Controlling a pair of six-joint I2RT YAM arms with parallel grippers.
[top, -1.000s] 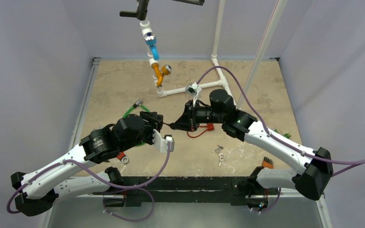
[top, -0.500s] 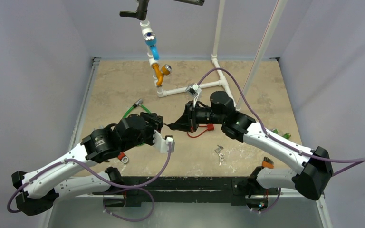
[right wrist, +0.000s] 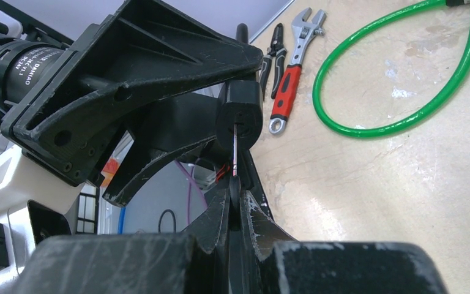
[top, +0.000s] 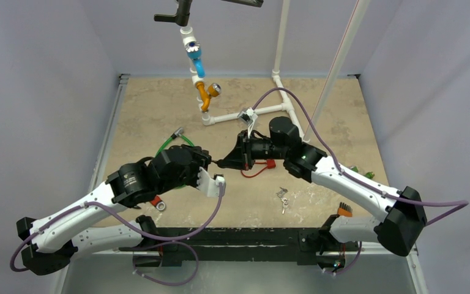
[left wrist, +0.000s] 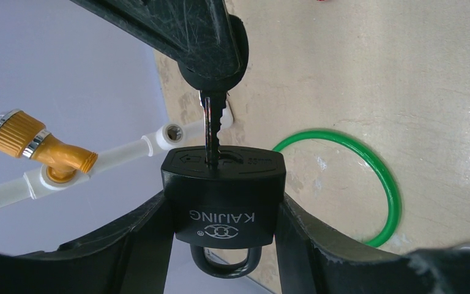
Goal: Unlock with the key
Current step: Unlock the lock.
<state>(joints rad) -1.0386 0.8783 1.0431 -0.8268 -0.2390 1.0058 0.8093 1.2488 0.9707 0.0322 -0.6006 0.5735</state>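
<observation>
A black padlock (left wrist: 223,196) marked KAIJING sits clamped between the fingers of my left gripper (left wrist: 223,211), keyhole face pointing away from the wrist. Its shackle (left wrist: 223,269) looks seated in the body. A silver key (left wrist: 213,131) stands in the keyhole. My right gripper (right wrist: 235,190) is shut on the key's head, and the thin blade (right wrist: 235,153) runs into the padlock (right wrist: 239,113). From above, the left gripper (top: 203,160) and right gripper (top: 227,162) meet tip to tip over the table's middle.
A green cable loop (top: 174,147) lies under the left arm. A red cable (top: 258,169) and a spare key bunch (top: 283,197) lie by the right arm. A white pipe frame (top: 232,115) with orange and blue fittings stands behind. A red-handled wrench (right wrist: 289,73) lies nearby.
Both arms have shifted only very slightly; the padlock and key stay joined and both grips are unchanged.
</observation>
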